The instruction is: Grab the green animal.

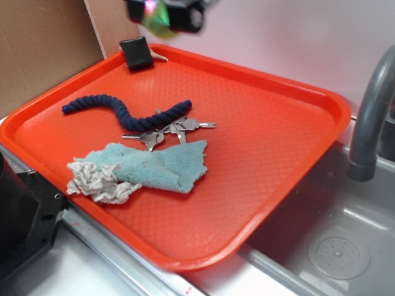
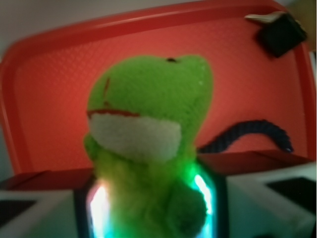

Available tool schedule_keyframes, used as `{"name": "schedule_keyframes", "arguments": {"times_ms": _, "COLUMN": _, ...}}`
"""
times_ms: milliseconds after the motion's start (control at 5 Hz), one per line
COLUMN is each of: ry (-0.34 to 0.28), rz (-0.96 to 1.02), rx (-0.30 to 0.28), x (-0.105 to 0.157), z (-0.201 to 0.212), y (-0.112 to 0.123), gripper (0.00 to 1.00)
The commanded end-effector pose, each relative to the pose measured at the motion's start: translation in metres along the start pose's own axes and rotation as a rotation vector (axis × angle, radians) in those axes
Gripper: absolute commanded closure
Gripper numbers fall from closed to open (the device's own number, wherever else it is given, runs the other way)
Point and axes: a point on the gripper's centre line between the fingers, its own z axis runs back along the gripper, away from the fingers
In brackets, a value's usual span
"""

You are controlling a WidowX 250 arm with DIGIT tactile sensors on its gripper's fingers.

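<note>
Filling the wrist view, one green animal (image 2: 148,129) sits clamped in the pincer (image 2: 151,208), its lower body squeezed between the two fingers (image 2: 257,198) while the head, with its whitish mouth patch, pokes out toward the tray below. The grip looks low on the body, which I judge keeps the soft head free and the hold firm. In the exterior view the pincer (image 1: 166,13) hangs at the top edge, high above the far side of the one orange tray (image 1: 278,154), with a sliver of yellow-green plush (image 1: 154,15) showing in it; so the toy is off the tray and in the air, and the grab reads as done. On the tray lie one dark blue rope (image 1: 126,111), curved across the left part, one bunch of keys (image 1: 170,131) just near of it, one teal rag (image 1: 157,165) touching a single whitish rag (image 1: 99,182) at the near left, and one black clip (image 1: 137,52) at the far rim. One grey tap (image 1: 370,111) rises at the right over the sink (image 1: 327,246), on which the tray's right side rests.
</note>
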Motion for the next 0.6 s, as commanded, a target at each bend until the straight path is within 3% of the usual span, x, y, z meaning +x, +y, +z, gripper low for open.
{"name": "schedule_keyframes", "arguments": {"times_ms": 0, "ry": -0.188, "rz": -0.025, "rx": 0.0, "x": -0.0405, "z": 0.0541, "y": 0.0169, "gripper": 1.0}}
{"name": "schedule_keyframes", "arguments": {"times_ms": 400, "ry": -0.153, "rz": -0.013, "rx": -0.033, "x": -0.0459, "z": 0.0452, "y": 0.0176, "gripper": 1.0}}
